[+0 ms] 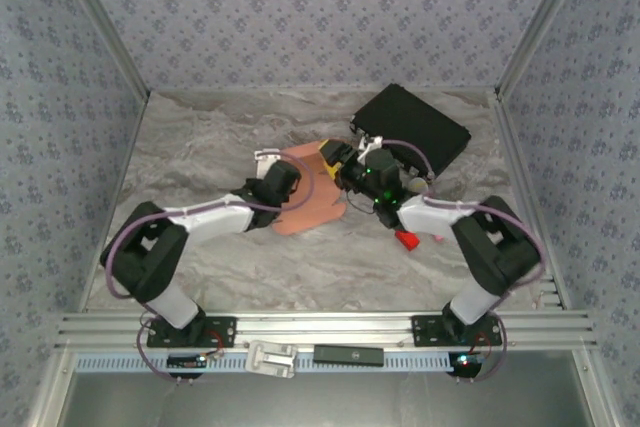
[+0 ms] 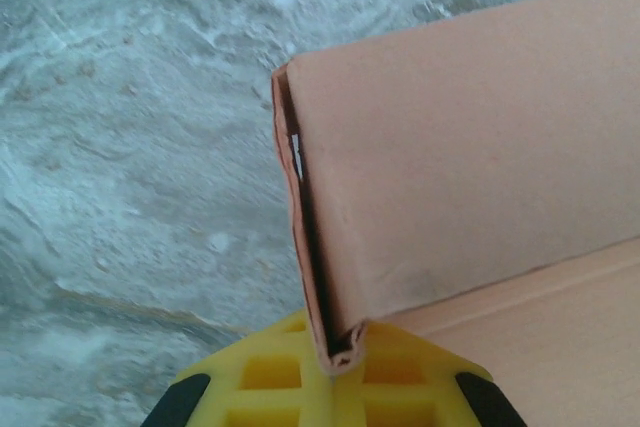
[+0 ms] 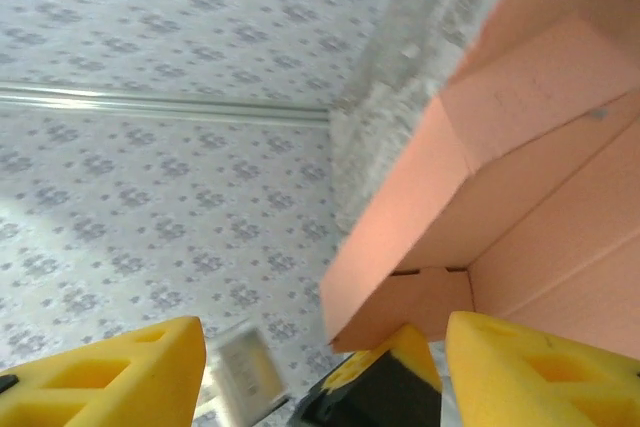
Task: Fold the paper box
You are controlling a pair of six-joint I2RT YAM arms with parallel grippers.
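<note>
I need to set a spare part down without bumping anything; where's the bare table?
Far left is bare: the table between the left wall and the paper box. The near middle strip, between the left arm and right arm, is also free. Crowded on the right: black case and red block beside that arm.

Left of the salmon-orange thin cardboard paper box (image 1: 300, 211) and on its near side, the grey marbled tabletop (image 1: 190, 147) offers open passage. A flat black rectangular case (image 1: 412, 125) blocks the far right, and a small red block (image 1: 405, 240) sits near-right. The left arm (image 1: 205, 217) and right arm (image 1: 450, 212) crowd its sides.
</note>
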